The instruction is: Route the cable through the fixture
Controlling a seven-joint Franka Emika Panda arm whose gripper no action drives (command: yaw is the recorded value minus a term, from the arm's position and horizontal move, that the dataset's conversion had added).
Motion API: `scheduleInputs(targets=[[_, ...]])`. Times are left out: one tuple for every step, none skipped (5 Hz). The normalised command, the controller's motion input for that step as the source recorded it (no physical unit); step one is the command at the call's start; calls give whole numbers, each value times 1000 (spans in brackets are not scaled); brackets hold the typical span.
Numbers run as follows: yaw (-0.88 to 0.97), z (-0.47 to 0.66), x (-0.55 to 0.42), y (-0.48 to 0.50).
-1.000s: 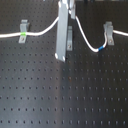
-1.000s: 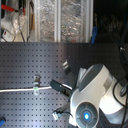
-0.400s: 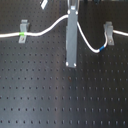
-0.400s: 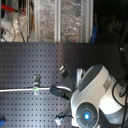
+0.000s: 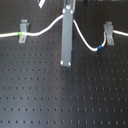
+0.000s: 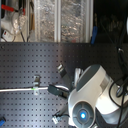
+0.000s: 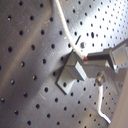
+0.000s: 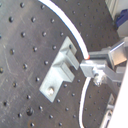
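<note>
Pincer (image 5: 66,62): in the first exterior view only one broad grey finger shows, hanging upright over the black perforated table (image 5: 60,100), its tip low and near the surface. The white cable (image 5: 85,42) rises to the finger and falls away on either side, so the pincer appears closed on it. The second wrist view bears this out: the cable (image 8: 75,37) runs into the fingertips (image 8: 95,70) and comes out beyond them.

Relative to the finger, in the first exterior view: a grey clip (image 5: 23,31) stands toward the first exterior view's left with the cable's green band (image 5: 21,34) at it; a second grey clip (image 5: 108,32) stands toward the first exterior view's right, the cable reaching it, with the blue band (image 5: 99,48) on the sagging stretch between finger and clip.

The wrist views alone show a grey metal fixture (image 8: 59,70) bolted to the table just beside the fingertips; the cable passes along its edge, and whether it touches cannot be told. The first wrist view shows the same block (image 7: 72,72) with the cable (image 7: 67,30) passing beside it.

The second exterior view alone shows the arm's white body (image 6: 92,95), the cable (image 6: 20,90) lying straight across the table to a small clip (image 6: 36,82), and shelves of clutter (image 6: 50,20) behind, too blurred to itemise.
</note>
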Motion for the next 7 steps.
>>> scheduleInputs(targets=[[0,27,-393,66],[0,36,-5,8],[54,286,34,263],[0,11,0,0],[-100,236,-16,150],[-354,432,-129,99],[0,17,-4,0]])
